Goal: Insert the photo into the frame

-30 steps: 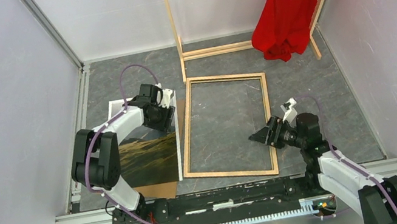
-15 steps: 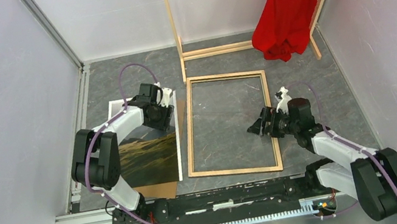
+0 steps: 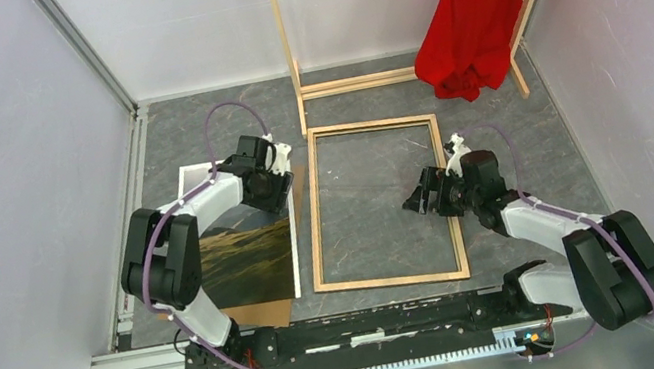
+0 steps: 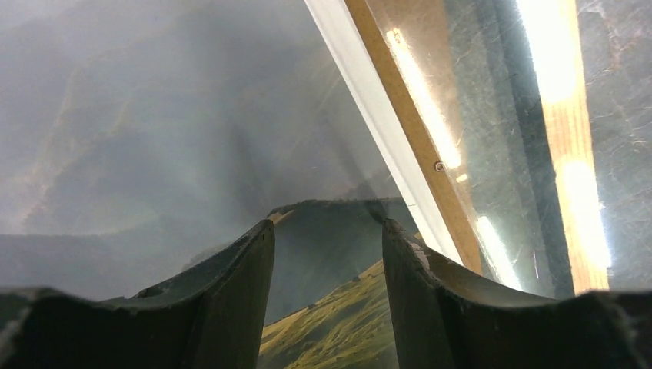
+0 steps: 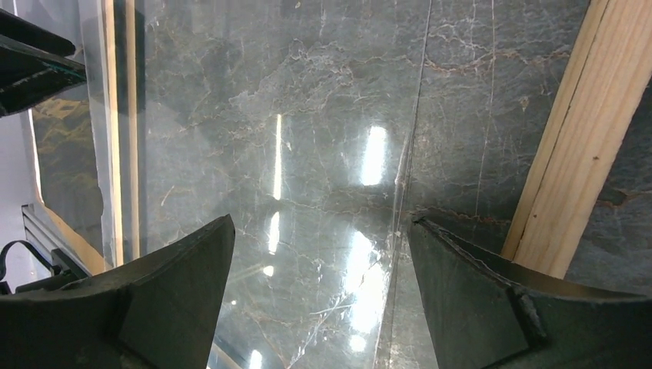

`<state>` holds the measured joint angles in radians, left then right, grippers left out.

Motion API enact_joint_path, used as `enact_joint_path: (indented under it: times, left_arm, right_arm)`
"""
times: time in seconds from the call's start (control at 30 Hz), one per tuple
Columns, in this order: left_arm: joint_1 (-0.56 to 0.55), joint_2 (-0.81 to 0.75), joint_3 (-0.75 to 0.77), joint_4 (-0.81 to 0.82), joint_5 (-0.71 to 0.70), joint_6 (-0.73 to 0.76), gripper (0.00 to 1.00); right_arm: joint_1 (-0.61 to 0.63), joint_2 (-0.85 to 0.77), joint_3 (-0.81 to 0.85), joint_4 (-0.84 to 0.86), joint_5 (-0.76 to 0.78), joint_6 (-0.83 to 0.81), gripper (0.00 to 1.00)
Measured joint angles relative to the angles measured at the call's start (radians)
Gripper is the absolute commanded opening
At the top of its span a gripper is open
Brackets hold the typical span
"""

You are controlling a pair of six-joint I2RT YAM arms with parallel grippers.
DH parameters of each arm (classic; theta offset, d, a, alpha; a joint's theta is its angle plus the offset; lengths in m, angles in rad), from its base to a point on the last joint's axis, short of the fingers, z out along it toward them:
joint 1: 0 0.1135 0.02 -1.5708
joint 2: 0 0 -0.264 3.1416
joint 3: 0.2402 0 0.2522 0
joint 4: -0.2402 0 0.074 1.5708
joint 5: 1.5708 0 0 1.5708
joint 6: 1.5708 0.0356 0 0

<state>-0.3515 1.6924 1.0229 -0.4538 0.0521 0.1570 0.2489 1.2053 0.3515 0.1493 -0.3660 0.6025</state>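
**Photo still outside the frame, insertion not begun**

The grey stone-patterned table [image 3: 518,141] carries everything, and on it the task looks to be at an early stage. The frame [image 3: 315,237] lies flat in the middle of the table, its light wood back facing up, with the tabletop showing through its opening. Glints and a straight edge in the right wrist view suggest a clear pane sits inside it, though that is not certain.

The photo [image 3: 250,259] lies just beside the frame's left rail, towards the table's left edge. Its picture side is up: dark green hills under a hazy sky, with a white border. It rests on a brown backing board [image 3: 264,312] that peeks out at its near edge. Lifting the photo, moving it across and laying it in the opening all remain to be done.

The left gripper [image 4: 327,227] is low over the photo's right edge, jaws partly spread and nothing pinched between them. The right gripper [image 5: 319,223] hovers inside the frame by its right rail, jaws spread wide and empty.
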Motion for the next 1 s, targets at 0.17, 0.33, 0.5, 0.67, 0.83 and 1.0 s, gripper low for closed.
enact_joint_path:
  times: [0.17,0.33,0.5,0.67,0.83,1.0]
  left_arm:
    - [-0.005,0.022,0.004,0.006,-0.018,0.0,0.6]
    - [-0.005,0.023,0.006,0.013,-0.026,0.0,0.6]
    - [-0.005,0.033,0.016,0.015,-0.027,0.0,0.59]
    - [-0.005,0.035,0.019,0.015,-0.034,0.0,0.59]
    - [-0.005,0.036,0.025,0.015,-0.1,0.0,0.56]
    - [-0.005,0.043,0.031,0.025,-0.184,0.0,0.57]
  right_arm:
    - [0.011,0.008,-0.02,0.058,-0.024,0.04,0.9]
    - [0.022,0.008,-0.061,0.135,-0.07,0.111,0.9]
    - [0.029,0.007,-0.113,0.228,-0.116,0.192,0.89]
    - [0.037,0.016,-0.141,0.291,-0.135,0.252,0.89]
    - [0.047,0.051,-0.142,0.336,-0.142,0.28,0.89]
    - [0.052,0.05,-0.095,0.245,-0.115,0.232,0.88]
